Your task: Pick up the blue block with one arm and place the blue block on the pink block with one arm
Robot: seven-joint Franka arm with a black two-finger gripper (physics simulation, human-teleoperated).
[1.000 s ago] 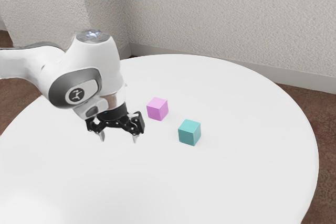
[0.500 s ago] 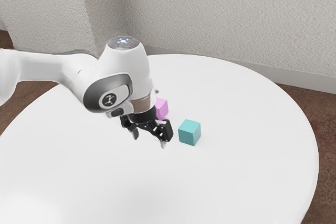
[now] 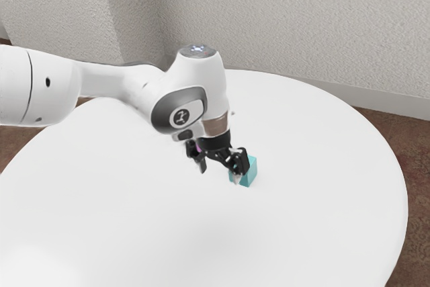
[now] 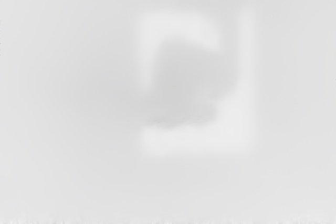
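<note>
Now open pincer (image 3: pixel 218 166) beside blue block (image 3: pixel 248 171), well off tbl edge (image 3: pixel 393 179).

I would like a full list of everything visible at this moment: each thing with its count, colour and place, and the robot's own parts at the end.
table: one, white, round, fills the middle of the exterior view.
blue block: one, teal-blue, on the table, just to the exterior view's right of the gripper, partly covered by it.
pink block: one, pink, on the table behind the hand, mostly hidden.
wall: one, off-white, textured, behind the table.
floor: brown, around the table.
arm: one, white, coming in from the exterior view's left.
gripper: one, black, open, low over the table beside the blue block.
</note>
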